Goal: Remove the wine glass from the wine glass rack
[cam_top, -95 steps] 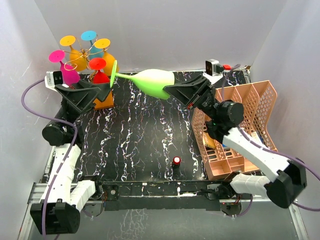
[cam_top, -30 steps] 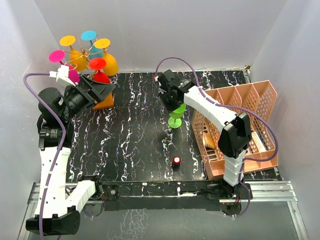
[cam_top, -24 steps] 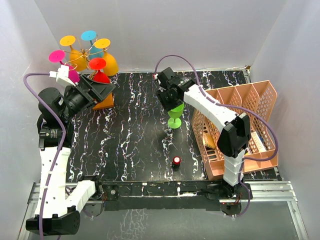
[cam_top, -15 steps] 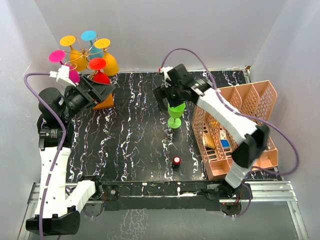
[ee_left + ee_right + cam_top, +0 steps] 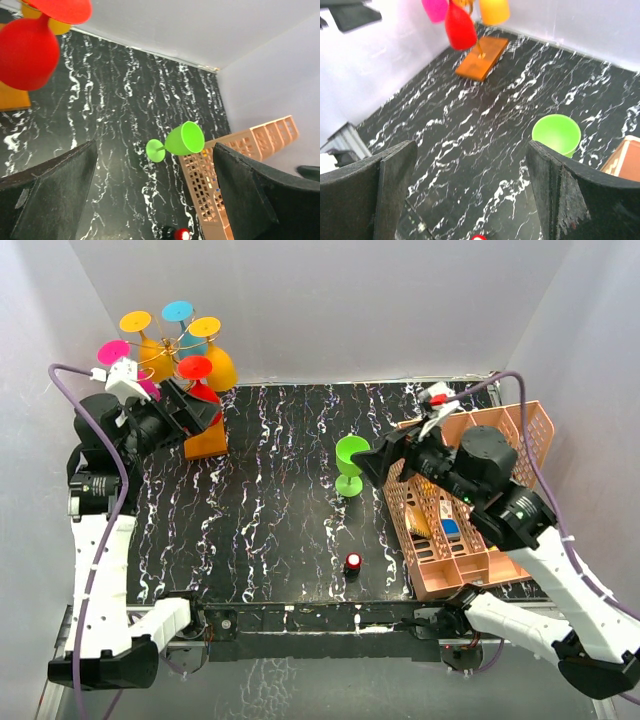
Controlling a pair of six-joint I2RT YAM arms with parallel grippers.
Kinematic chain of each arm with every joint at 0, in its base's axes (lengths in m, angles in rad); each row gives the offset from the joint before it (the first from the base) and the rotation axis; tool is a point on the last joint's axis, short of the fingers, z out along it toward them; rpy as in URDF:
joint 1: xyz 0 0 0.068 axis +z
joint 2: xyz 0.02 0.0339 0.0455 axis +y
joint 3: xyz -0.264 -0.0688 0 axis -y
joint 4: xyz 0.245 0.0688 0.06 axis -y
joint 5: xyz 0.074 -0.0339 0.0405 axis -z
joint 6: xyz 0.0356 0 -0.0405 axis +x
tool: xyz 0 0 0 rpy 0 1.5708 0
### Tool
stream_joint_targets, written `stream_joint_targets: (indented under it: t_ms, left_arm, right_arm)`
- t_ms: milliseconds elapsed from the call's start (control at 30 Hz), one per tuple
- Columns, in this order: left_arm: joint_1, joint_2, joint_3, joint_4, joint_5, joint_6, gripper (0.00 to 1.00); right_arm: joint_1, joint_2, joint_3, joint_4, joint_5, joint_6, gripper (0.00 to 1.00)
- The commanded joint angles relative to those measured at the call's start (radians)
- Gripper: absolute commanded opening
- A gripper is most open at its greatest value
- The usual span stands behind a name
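One green glass (image 5: 350, 465) stands upright on the worktop (image 5: 270, 510), well apart from the rack (image 5: 206, 438) and just left of the basket (image 5: 520, 440). For that glass the task looks as good as done. Five more glasses hang foot-up on the rack's wire arms in the back left corner.

The right jaws are spread wide and hold nothing. From above, their tips sit just beside the green glass on its basket side. Whether they touch it cannot be told from that view, but the right wrist view shows the glass ahead and below, not gripped. The left jaws are also wide and empty, poised at the rack close to the red glass (image 5: 200, 390).

The nearest risk is on the right. The green glass is tall on a small foot and probably light, so a sideways swing of the right arm, or jaws that catch its rim while lifting away, would likely tip it and send it rolling. A straight pull up and back towards the basket seems safest.

On the left, the rack is thin wire on a flat block and may not be heavy. If the left jaws bump a curled arm or the red glass, the whole tree could rock, slide or shed the other glasses. Closing on a bowl at an angle could also drag the foot against the wire and jam it
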Motion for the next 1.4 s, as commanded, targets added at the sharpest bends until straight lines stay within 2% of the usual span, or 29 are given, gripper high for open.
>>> stream_joint_targets:
  t_ms: [0,133,267,367,533,800,1067,1233,1367]
  left_arm:
    - [-0.003,0.060,0.072,-0.101,-0.101,0.067,0.97]
    - [-0.002,0.160,0.136,-0.142,-0.167,0.044,0.97]
    - [-0.002,0.278,0.225,-0.156,-0.231,0.041,0.96]
    - [-0.002,0.363,0.314,-0.166,-0.286,0.044,0.90]
    - [-0.002,0.479,0.379,-0.134,-0.356,0.031,0.80]
    - [-0.002,0.531,0.409,-0.052,-0.468,-0.021,0.78]
    - [-0.002,0.537,0.406,0.004,-0.476,-0.053,0.77]
    - [-0.002,0.573,0.433,-0.028,-0.503,-0.099,0.76]
    - [-0.001,0.598,0.455,-0.045,-0.509,-0.126,0.68]
  right_arm:
    - [-0.001,-0.036,-0.005,0.115,0.111,-0.028,0.99]
    - [-0.001,-0.047,0.004,0.048,0.194,-0.048,0.99]
    - [-0.002,-0.094,-0.039,0.055,0.189,-0.047,0.99]
    - [-0.001,-0.112,-0.059,0.057,0.196,-0.047,0.99]
    - [-0.001,-0.115,-0.065,0.043,0.215,-0.057,0.99]
    - [-0.002,-0.105,-0.072,0.040,0.244,-0.075,0.99]
    - [-0.002,-0.080,-0.070,0.035,0.242,-0.082,0.99]
    - [-0.002,-0.071,-0.065,0.034,0.254,-0.093,0.99]
    - [-0.002,-0.067,-0.063,0.035,0.260,-0.099,0.99]
